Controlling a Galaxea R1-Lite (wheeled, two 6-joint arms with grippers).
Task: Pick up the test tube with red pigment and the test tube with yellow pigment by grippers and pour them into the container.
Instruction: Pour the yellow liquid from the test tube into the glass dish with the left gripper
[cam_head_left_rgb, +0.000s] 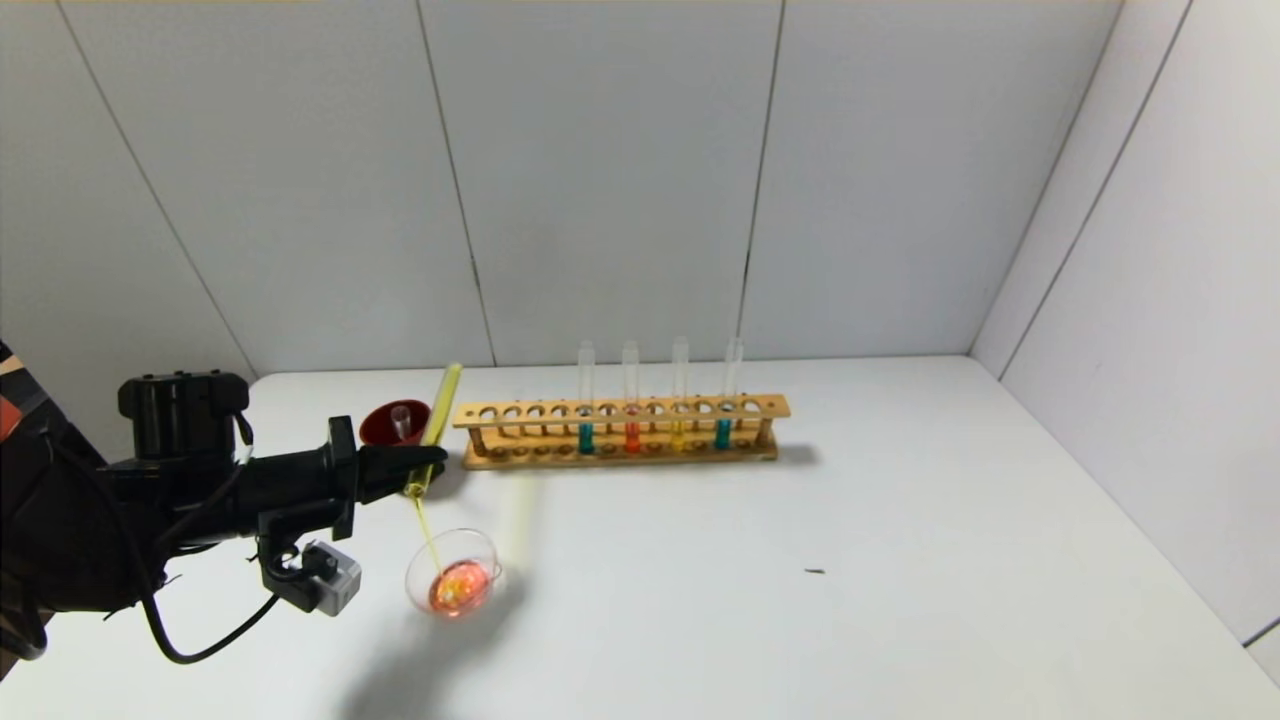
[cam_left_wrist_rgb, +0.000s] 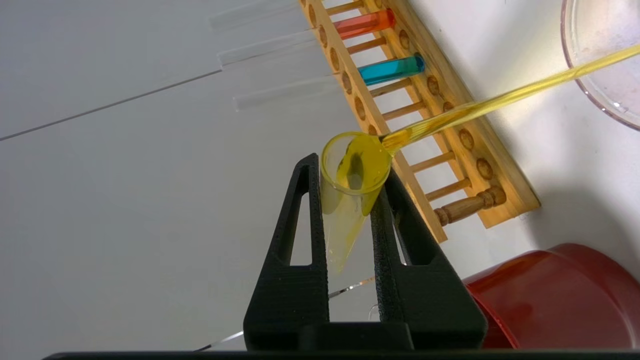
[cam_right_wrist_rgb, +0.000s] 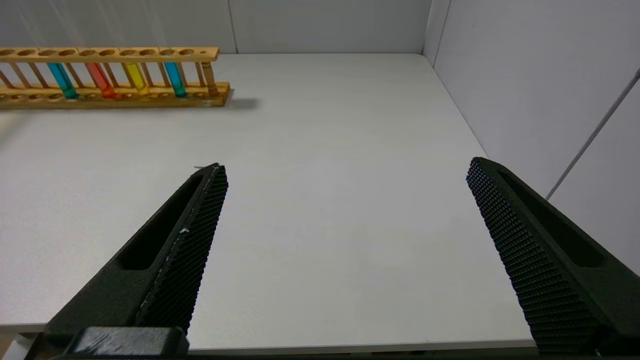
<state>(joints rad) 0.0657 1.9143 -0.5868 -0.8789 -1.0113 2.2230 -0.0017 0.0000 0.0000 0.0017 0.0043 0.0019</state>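
Observation:
My left gripper (cam_head_left_rgb: 425, 465) (cam_left_wrist_rgb: 350, 170) is shut on the test tube with yellow pigment (cam_head_left_rgb: 440, 400) (cam_left_wrist_rgb: 350, 200). The tube is tipped mouth-down, and a thin yellow stream (cam_head_left_rgb: 428, 535) (cam_left_wrist_rgb: 500, 100) runs from it into the container (cam_head_left_rgb: 495, 565) (cam_left_wrist_rgb: 600, 75). This clear glass dish sits on the table below the gripper and holds orange-red liquid. An empty clear tube (cam_head_left_rgb: 401, 420) stands in the dark red cup (cam_head_left_rgb: 385, 425); I cannot tell if it is the test tube with red pigment. My right gripper (cam_right_wrist_rgb: 346, 167) hangs open over the table's near right edge, holding nothing.
A wooden rack (cam_head_left_rgb: 620, 410) (cam_right_wrist_rgb: 110, 52) stands behind the dish. It holds a teal tube (cam_head_left_rgb: 586, 437), a red one (cam_head_left_rgb: 632, 437), a yellow one (cam_head_left_rgb: 678, 435) and another teal one (cam_head_left_rgb: 722, 433). Walls close the back and right. A small dark speck (cam_head_left_rgb: 815, 571) lies mid-table.

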